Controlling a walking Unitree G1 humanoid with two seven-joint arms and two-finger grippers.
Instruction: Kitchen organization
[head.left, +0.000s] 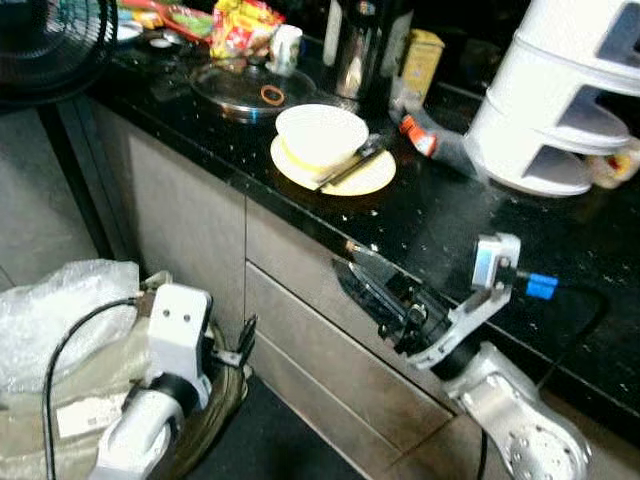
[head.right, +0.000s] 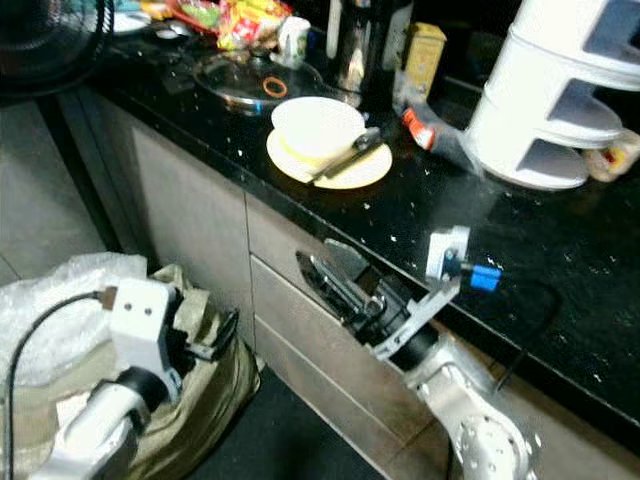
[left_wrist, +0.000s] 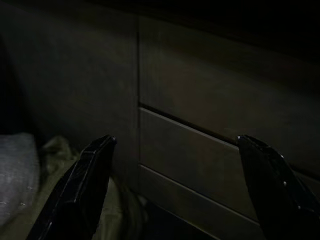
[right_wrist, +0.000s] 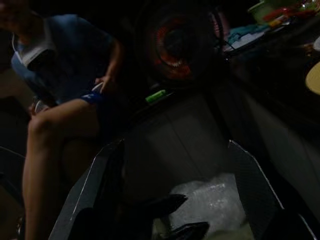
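While handle-right, knife (head.left: 350, 167) crosses plate (head.left: 375, 178).

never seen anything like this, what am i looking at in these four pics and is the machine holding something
This is a humanoid robot standing at a kitchen counter. The two bright pictures come from the two eyes of a camera on its head, looking down, so both show the same scene. The two dark ones come from cameras on its wrists, looking out along each hand's two black fingers.

On the black counter sit a white bowl on a yellow plate with a utensil laid across it, a glass pot lid, a metal flask, snack packets and a white tiered rack.

The right hand is raised a little above counter height, by the counter's front edge. The left hand hangs low beside a bag on the floor. Both are open and hold nothing. The right wrist view also catches a seated person and a fan.
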